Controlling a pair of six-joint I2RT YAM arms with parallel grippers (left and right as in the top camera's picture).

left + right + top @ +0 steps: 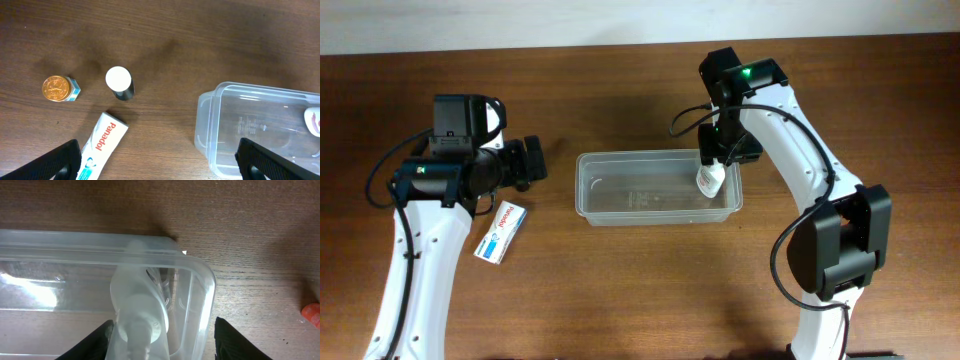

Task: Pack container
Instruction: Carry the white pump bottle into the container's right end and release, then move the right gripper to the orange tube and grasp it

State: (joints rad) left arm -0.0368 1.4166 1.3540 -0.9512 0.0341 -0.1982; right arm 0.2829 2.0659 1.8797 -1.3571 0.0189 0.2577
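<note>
The clear plastic container (640,192) lies mid-table; it also shows in the left wrist view (250,130) and the right wrist view (205,290). A white bottle (709,180) leans tilted in its right end, also seen in the right wrist view (135,300) and at the edge of the left wrist view (312,120). My right gripper (718,160) hangs over that end, its jaws (160,332) part open either side of the bottle and not pressing on it. My left gripper (533,160) is open and empty (157,152) above the table, left of the container.
A white Panadol box (501,232) lies left of the container, under my left gripper (102,145). A small dark bottle with a white cap (119,82) and a gold-lidded jar (59,88) stand beyond it. An orange object (312,314) lies right of the container.
</note>
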